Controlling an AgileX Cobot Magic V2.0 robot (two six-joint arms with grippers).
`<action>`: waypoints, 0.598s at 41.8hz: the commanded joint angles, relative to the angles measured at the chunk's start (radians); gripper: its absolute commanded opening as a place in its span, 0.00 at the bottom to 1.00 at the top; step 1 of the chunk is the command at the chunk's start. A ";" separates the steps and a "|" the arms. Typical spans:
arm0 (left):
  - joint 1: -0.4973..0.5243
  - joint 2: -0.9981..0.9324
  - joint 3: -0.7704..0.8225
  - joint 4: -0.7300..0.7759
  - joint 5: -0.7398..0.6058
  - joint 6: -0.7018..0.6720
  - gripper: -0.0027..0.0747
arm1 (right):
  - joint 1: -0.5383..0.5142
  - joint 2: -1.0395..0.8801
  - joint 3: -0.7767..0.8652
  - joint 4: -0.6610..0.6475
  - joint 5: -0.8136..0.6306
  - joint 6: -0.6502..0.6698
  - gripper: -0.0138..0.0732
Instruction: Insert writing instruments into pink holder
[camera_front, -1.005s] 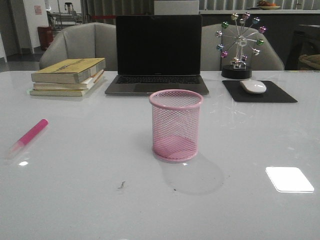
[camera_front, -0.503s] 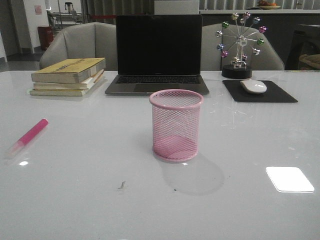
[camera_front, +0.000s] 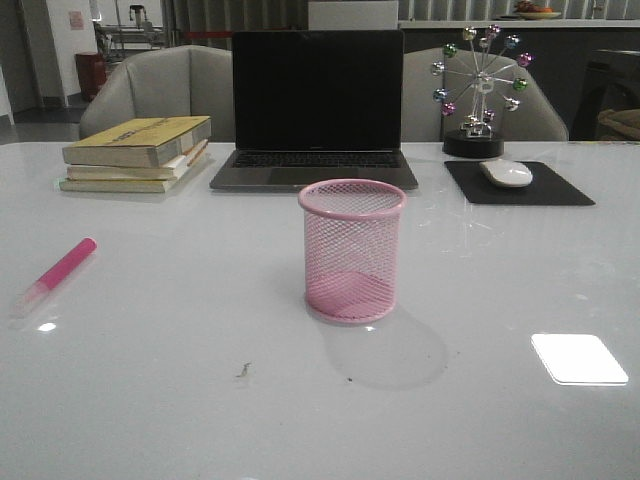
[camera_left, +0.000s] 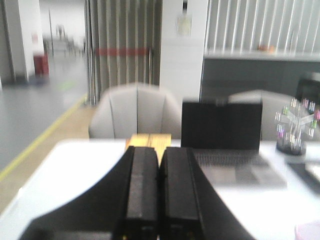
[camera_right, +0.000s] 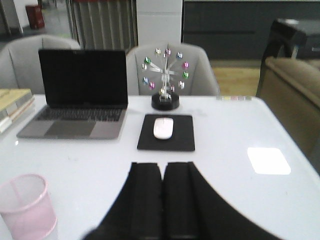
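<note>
The pink wire-mesh holder (camera_front: 352, 250) stands upright and empty mid-table; it also shows at the edge of the right wrist view (camera_right: 25, 206). A magenta-pink highlighter (camera_front: 58, 273) with a pale cap lies flat on the table far to the left. The lime green highlighter is out of view. Neither arm shows in the front view. My left gripper (camera_left: 159, 150) is shut with nothing between its black fingers, held above the table's left side. My right gripper (camera_right: 162, 165) is shut and empty too, to the right of the holder.
An open dark laptop (camera_front: 316, 110) sits behind the holder. A stack of books (camera_front: 136, 153) lies at the back left. At the back right are a mouse (camera_front: 506, 172) on a black pad (camera_front: 518, 184) and a ferris-wheel ornament (camera_front: 480, 92). Grey chairs stand behind the table.
</note>
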 joint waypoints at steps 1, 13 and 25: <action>0.003 0.070 -0.028 -0.003 0.019 -0.001 0.15 | -0.005 0.063 -0.018 0.006 0.002 -0.007 0.22; 0.003 0.200 0.007 -0.003 0.096 -0.001 0.15 | -0.005 0.180 0.087 0.006 0.081 -0.007 0.22; 0.003 0.290 0.018 -0.006 0.088 0.001 0.18 | -0.005 0.295 0.150 0.006 0.094 -0.007 0.31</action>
